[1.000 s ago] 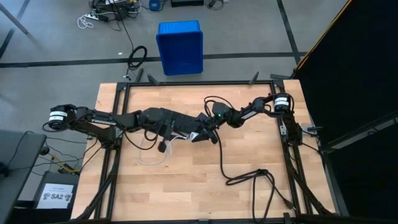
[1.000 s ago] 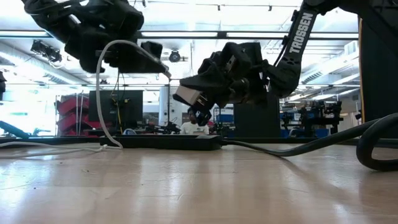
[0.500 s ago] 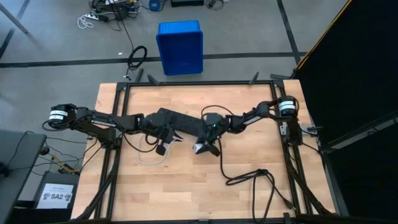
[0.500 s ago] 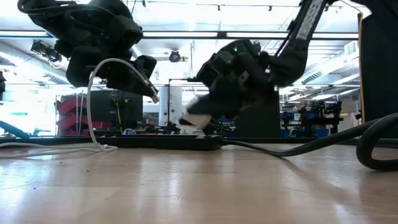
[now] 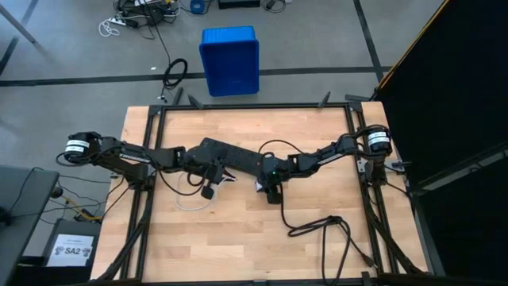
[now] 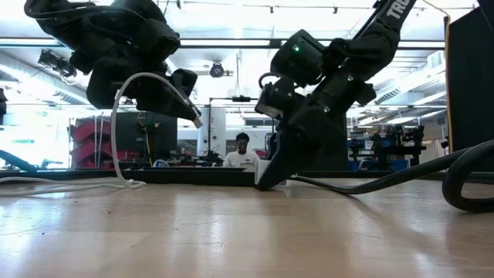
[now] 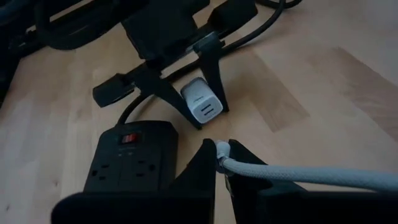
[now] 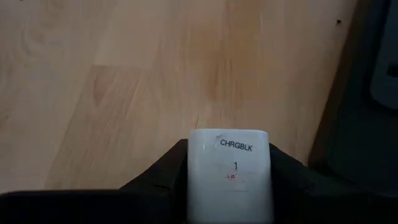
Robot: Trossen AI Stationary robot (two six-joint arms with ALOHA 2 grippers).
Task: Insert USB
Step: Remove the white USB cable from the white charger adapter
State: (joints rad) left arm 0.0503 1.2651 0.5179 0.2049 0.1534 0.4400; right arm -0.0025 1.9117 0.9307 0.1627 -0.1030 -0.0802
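The right gripper (image 7: 202,106) is clamped on the white charger block (image 7: 201,104), its two dark fingers pressed against opposite sides of the cube, as the right wrist view shows with the label "CHRGBLK" (image 8: 237,145) facing the camera. The block is held low, at or just above the wooden table (image 5: 317,262), with its two small ports turned toward the left arm, a placement that appears meant to present a steady socket for the incoming plug. In the low view the right gripper (image 6: 270,174) reaches down to the board just beside the near end of the black power strip (image 6: 197,177).

The left gripper (image 7: 219,163) is closed on the white USB cable (image 7: 298,177) close to its plug end, with the plug tip sticking out past the fingertips. In the low view the cable (image 6: 127,104) arcs up from the table and back down through the left gripper (image 6: 189,112), which hangs above the strip, left of the block and apart from it. Holding the cable so near its tip likely keeps the plug stiff for aiming.

From above, the two grippers sit near each other at mid-table, the left one (image 5: 208,176) over the strip (image 5: 230,156) and the right one (image 5: 270,184) just past its right end. The plug is not yet in the charger.
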